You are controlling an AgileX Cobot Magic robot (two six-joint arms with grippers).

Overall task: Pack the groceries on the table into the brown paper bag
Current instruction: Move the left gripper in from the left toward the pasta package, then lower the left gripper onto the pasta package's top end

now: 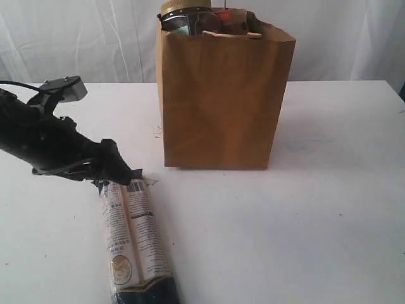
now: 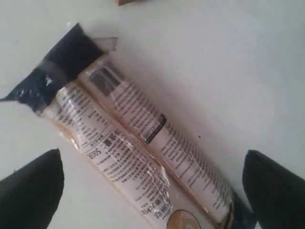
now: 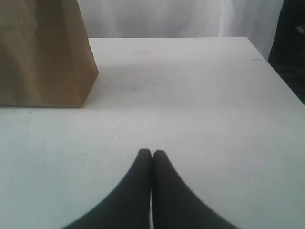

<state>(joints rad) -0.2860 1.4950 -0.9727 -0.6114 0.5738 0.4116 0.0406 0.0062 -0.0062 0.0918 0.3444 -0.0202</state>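
Where the white table [image 1: 329, 221] fills the exterior view, the brown paper bag [image 1: 221, 101] is seen standing upright on its far half, near the middle, with its mouth open. On the nearer left part of the table, its far end close to the bag's near left corner, the long cream-black packet [image 1: 136, 240] is laid flat, printed side up. Its dark crimped end is turned toward the bag and its other end is cut off by the picture's lower edge. The left gripper [image 2: 152, 157] is held low over the packet's dark far end. In the left wrist view its fingers [image 2: 33, 191] are spread wide apart, one to each side of the packet, and nothing is clamped between them. The right gripper [image 3: 152, 153] is shown only in its own wrist view, over bare table beside the bag, with its two fingers pressed together on nothing. Above the bag's rim the yellow-lidded clear jar [image 1: 185, 7] is seen, with other dark contents that cannot be made out.
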